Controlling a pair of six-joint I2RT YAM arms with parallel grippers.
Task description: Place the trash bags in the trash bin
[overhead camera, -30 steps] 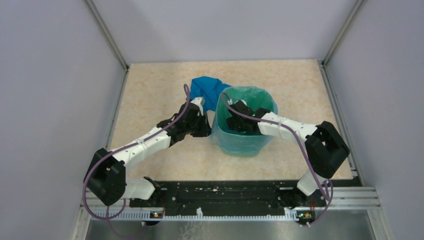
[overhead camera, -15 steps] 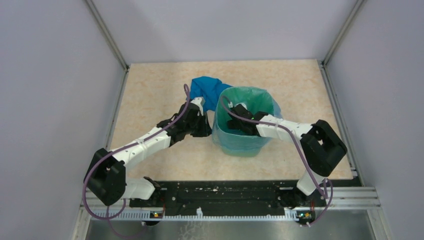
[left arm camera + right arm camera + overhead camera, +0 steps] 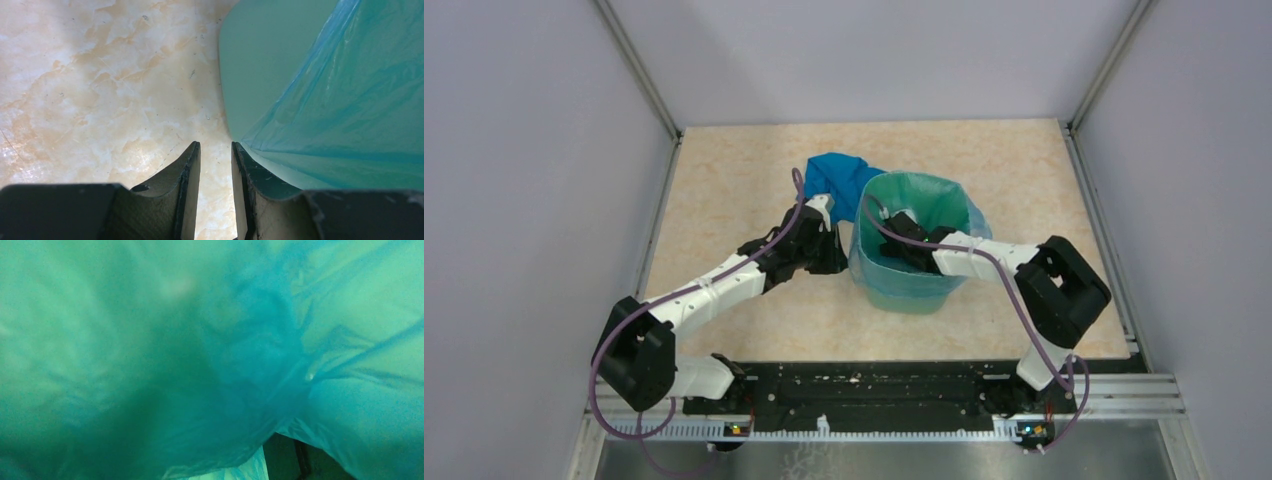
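The trash bag (image 3: 886,283) is in the trash bin (image 3: 260,65). It lines the inside, and its top is folded over the rim and hangs down the outside. The bin stands on the table (image 3: 724,190), right of the middle.

The right arm reaches down into the bin. The right fingers (image 3: 904,240) are low inside it. The right wrist view is full of crinkly blue film, very close. These fingers are partly open, but I cannot tell if they hold anything.

The left fingers (image 3: 192,160) sit low by the left wall of the bin. There is only a thin gap between them, and the table shows through it. They hold nothing. One finger is right against the bag where it hangs down.

I think the step now is pushing the bag down so it sits flat at the bottom. Next, the right arm needs to come up slowly, so it does not pull the thin film back out. A darker blue bundle (image 3: 834,180) lies on the table just behind the bin. It may be another bag to pick up.

Since a second ago, the right arm has gone further into the bin and its elbow has moved a bit to the left. The left arm and the bin have stayed put.
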